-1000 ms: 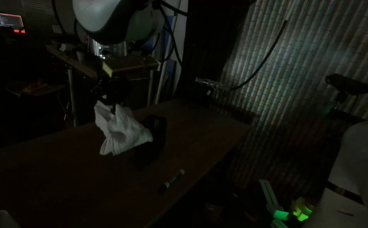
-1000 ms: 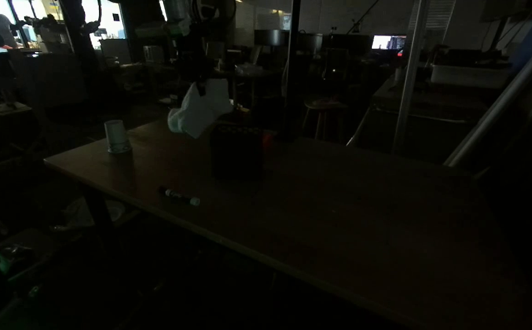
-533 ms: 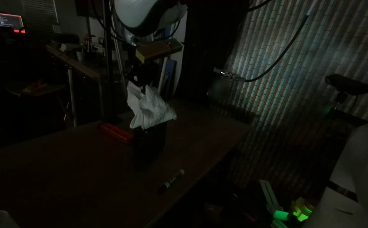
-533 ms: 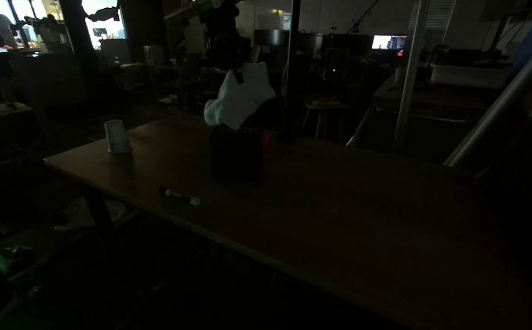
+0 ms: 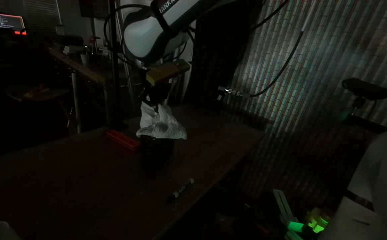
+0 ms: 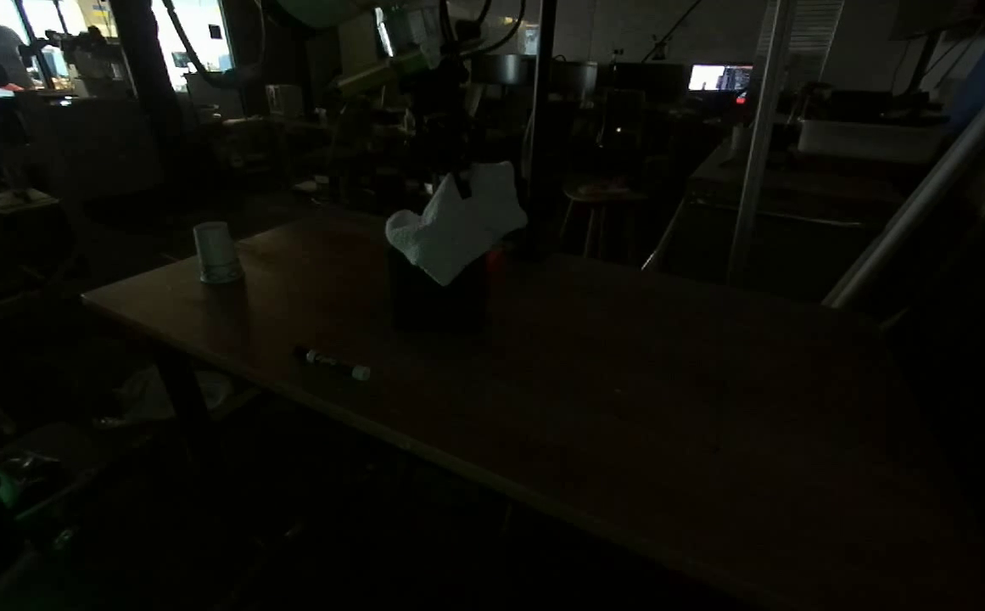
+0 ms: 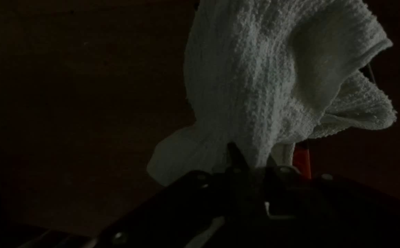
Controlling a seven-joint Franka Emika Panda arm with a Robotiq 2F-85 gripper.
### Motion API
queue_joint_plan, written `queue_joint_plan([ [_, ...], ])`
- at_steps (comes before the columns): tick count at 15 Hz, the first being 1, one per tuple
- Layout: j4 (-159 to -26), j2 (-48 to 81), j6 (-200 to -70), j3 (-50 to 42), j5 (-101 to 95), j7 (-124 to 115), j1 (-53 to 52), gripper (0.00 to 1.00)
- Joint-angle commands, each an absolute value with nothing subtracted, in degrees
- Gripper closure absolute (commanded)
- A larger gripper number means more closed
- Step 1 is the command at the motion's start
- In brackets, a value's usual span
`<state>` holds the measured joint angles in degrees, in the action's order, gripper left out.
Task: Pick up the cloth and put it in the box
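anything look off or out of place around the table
Slightly. The cup looks upside down, its wider end on the table. The cloth, pinched by the gripper, spreads wider than the box in both exterior views, so folds may catch outside. No spill or damage shows, though it's very dark.

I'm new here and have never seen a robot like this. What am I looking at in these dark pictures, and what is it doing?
This is one robot arm, ending in a gripper, a sort of mechanical pincer. Two pictures come from cameras standing outside the robot and facing the table; the close-up comes from a camera on its wrist. The gripper is closed on a pale, folded cloth, holding it over a small dark box. It is too dark to tell whether cloth and box touch. Also on the table are a marker, a pale cup and, near the box, a long red thing. The job is to put the cloth in the box.
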<state>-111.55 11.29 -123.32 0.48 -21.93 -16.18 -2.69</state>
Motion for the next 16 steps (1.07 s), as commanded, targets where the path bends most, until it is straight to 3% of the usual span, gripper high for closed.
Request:
queue_joint_plan([
  [1, -108.4, 16.2, -124.4, -0.1, -21.7, -13.5, -2.9, 0.97],
  [16, -118.4, 9.2, -119.2, 1.6, -17.9, 2.1, -2.6, 0.97],
])
